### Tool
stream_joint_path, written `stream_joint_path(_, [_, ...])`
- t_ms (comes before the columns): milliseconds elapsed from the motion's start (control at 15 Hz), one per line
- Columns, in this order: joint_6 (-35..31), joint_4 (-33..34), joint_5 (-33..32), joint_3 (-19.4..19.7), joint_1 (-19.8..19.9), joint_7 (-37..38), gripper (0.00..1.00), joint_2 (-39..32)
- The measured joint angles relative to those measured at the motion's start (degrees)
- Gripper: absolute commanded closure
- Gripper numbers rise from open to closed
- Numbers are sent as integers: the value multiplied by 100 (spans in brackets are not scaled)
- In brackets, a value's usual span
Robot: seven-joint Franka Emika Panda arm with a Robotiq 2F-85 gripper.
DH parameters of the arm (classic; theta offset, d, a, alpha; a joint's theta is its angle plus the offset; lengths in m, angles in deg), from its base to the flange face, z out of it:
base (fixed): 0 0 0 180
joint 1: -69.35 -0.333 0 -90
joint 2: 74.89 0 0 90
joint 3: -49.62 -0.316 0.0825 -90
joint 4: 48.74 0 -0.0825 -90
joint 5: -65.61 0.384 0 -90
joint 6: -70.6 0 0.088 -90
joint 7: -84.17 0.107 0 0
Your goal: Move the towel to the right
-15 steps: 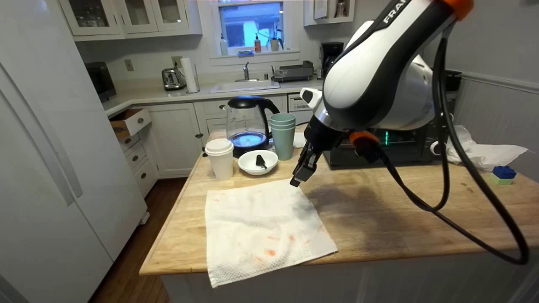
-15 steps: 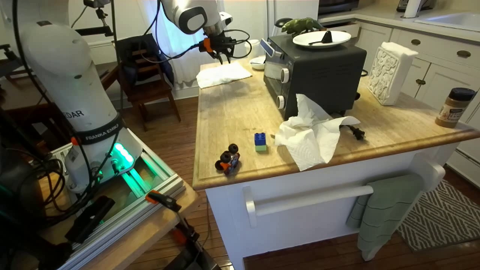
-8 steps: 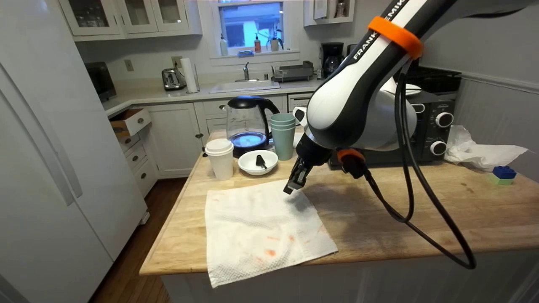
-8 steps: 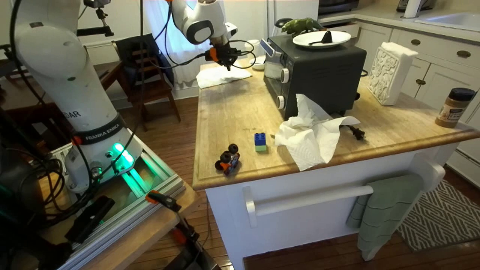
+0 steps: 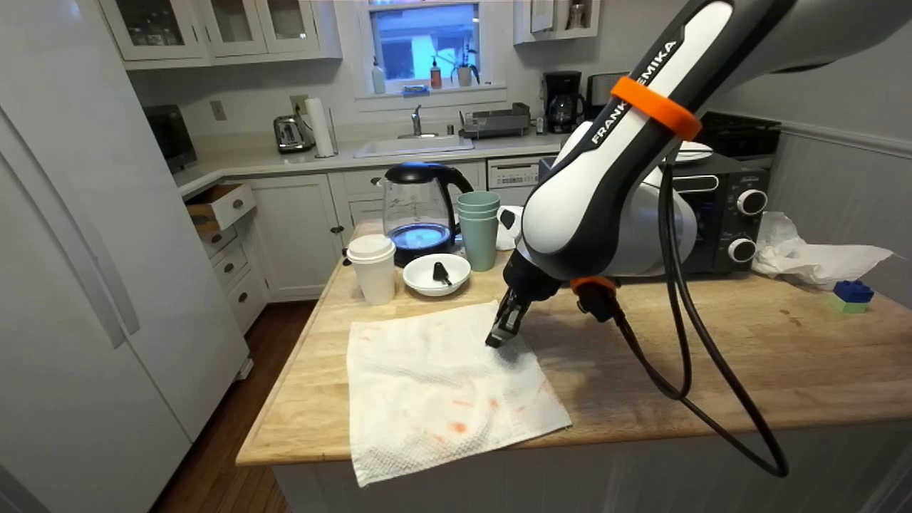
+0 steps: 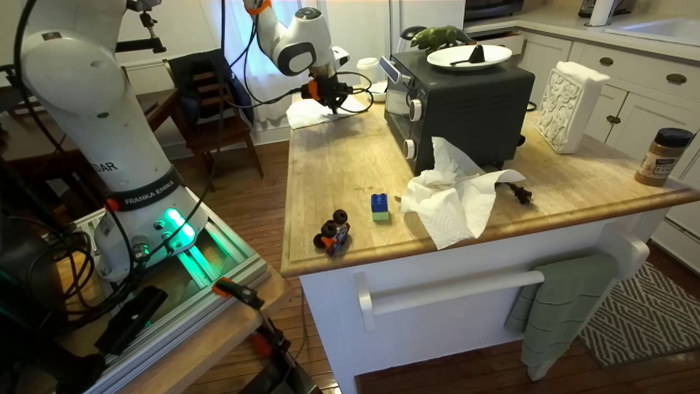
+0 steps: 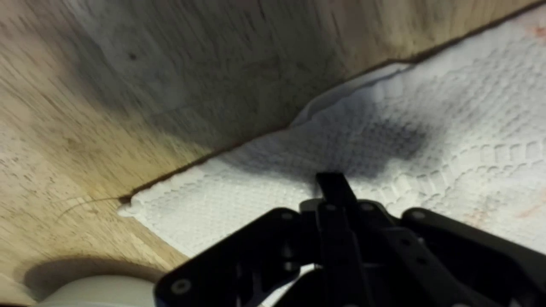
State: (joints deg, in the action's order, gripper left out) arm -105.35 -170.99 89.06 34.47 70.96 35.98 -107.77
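Observation:
The white towel [image 5: 434, 399] with orange stains lies spread on the wooden counter, its near edge hanging over the counter's edge. It also shows in an exterior view [image 6: 309, 115] and fills much of the wrist view [image 7: 477, 128]. My gripper [image 5: 493, 343] points down over the towel's side edge, near its far corner. In the wrist view the fingertips [image 7: 332, 175] are together, with no towel fold visible between them. Their shadow falls on the towel close to the tips; I cannot tell whether they touch it. The gripper also shows in an exterior view [image 6: 334, 111].
A lidded white cup [image 5: 374, 274], a white bowl [image 5: 427, 285], stacked green cups [image 5: 479, 239] and a glass kettle [image 5: 413, 221] stand beyond the towel. A black toaster oven [image 6: 470, 109], crumpled paper [image 6: 448, 202], toy blocks [image 6: 379, 207] and a toy vehicle [image 6: 333, 232] share the counter.
My gripper has moved down and toward the towel's side edge. Its fingers showed apart one second ago and show together now. The towel has not moved.

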Motion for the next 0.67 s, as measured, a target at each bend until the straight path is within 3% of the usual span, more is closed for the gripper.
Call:
stream_joint_path(400, [2,-59,-1137,244,-91,1948,100,41])
stream_joint_path(667, [-1,-224,-1414,513,-99,2965,100,170])
